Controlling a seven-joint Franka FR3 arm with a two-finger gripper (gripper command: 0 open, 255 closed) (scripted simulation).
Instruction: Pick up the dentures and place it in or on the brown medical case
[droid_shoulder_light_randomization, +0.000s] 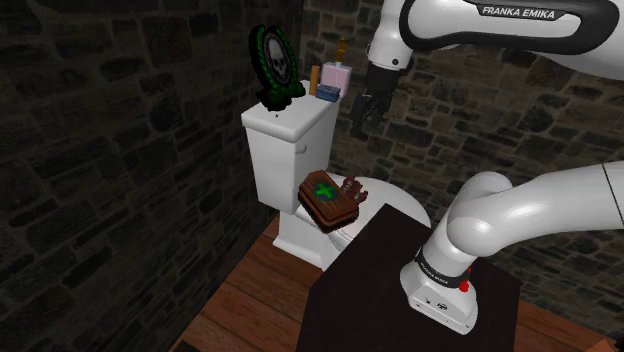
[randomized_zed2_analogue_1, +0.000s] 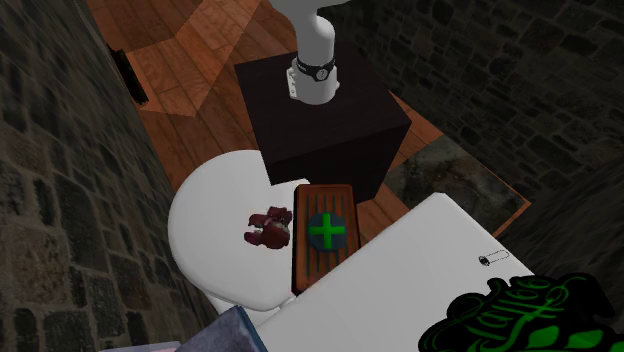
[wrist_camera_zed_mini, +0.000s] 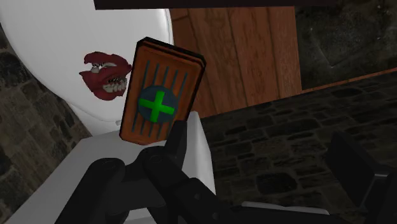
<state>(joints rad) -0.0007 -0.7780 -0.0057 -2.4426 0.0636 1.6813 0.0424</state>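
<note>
Dentures (randomized_zed2_analogue_1: 268, 227) lie on white toilet lid (randomized_zed2_analogue_1: 205, 215), just beside brown medical case (randomized_zed2_analogue_1: 323, 232), on its left in second exterior view. Gripper (droid_shoulder_light_randomization: 362, 120) hangs well above, near tank (droid_shoulder_light_randomization: 290, 125), fingers spread, empty. Judged: nothing done yet; descent, grasp, lift, placing on case all left. Wrist view shows teeth and red gums plainly; shoulder view shows gripper's height over lid; second exterior view shows dark stand (randomized_zed2_analogue_1: 320, 110)

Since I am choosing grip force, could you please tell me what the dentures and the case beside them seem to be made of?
The dentures: dark red gums with pale teeth, matt; perhaps hard plastic, unsure. The case: brown, matt, dark stripes and a green cross; wood or leather, I cannot tell which.
</note>
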